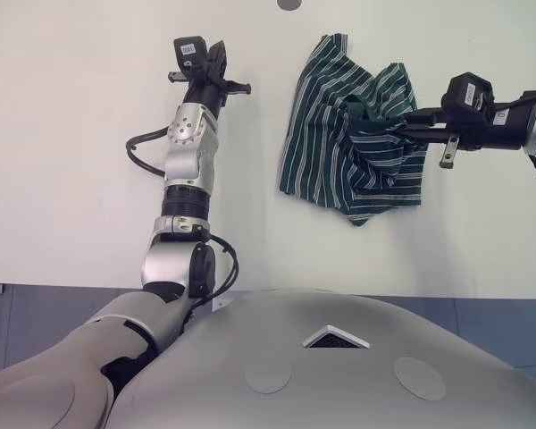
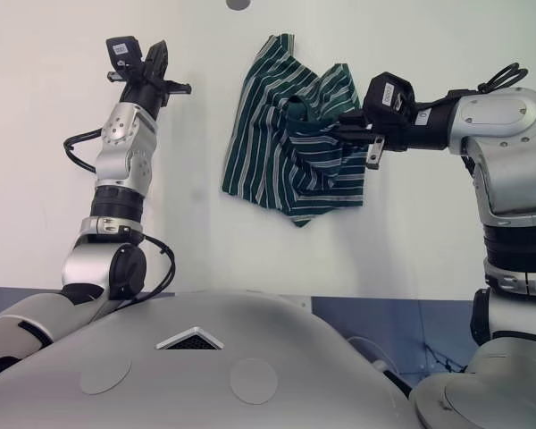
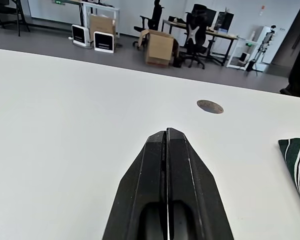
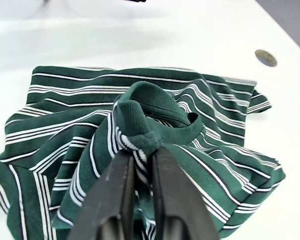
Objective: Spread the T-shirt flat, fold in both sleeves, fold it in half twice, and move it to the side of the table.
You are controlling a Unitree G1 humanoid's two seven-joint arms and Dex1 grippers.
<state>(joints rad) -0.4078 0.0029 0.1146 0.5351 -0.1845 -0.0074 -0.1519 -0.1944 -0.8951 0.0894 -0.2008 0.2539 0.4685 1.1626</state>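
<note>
My right gripper (image 4: 141,152) pinches the collar (image 4: 157,97) of the crumpled green-striped T-shirt (image 1: 339,170) lying mid-table, while my left gripper (image 3: 166,134), closed on nothing, hovers over the table (image 1: 80,161) well to the shirt's left.

The T-shirt (image 1: 353,147) lies on the tabletop (image 1: 71,179) at 1 o'clock. The right tool (image 4: 140,155) meets it from 3 o'clock, pinching its collar. The left tool (image 1: 216,55) is well apart at 11 o'clock. A disc (image 1: 288,4) lies behind, at 12 o'clock.
</note>
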